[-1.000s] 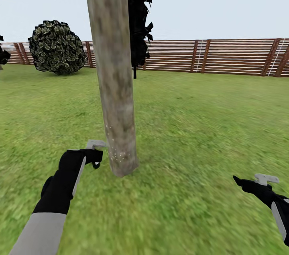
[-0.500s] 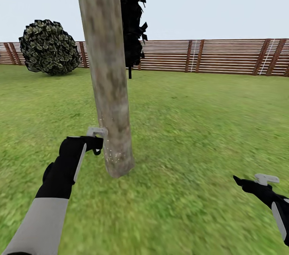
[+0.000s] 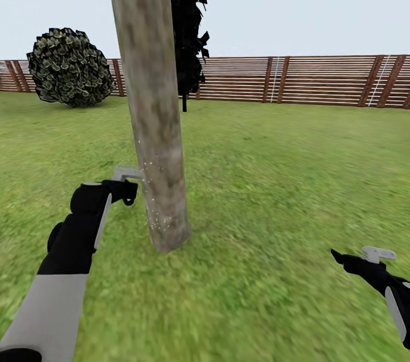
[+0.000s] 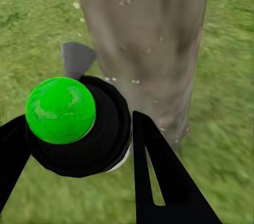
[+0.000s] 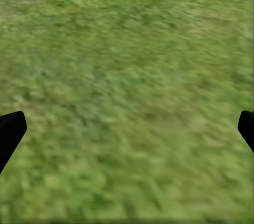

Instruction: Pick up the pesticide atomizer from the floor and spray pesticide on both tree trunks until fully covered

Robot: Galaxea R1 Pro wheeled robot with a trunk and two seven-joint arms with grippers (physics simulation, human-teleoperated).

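A thick beige-grey mottled tree trunk rises from the grass floor just left of centre in the head view. My left gripper is shut on the pesticide atomizer, whose light grey spray head points at the trunk from a hand's width away. Small white specks dot the bark beside the nozzle. In the left wrist view the black bottle sits between the black fingers, with the trunk close ahead. My right gripper hangs open low over the grass at the right, its tips wide apart.
A round bush stands at the back left. A thin near-black tree rises behind the trunk. A brown slat fence closes the lawn at the back. Grass spreads wide to the right of the trunk.
The view shifted a little to the right at first. My left arm has lifted the atomizer higher along the trunk, and the white specks reach higher on the bark. The right arm has stayed still.
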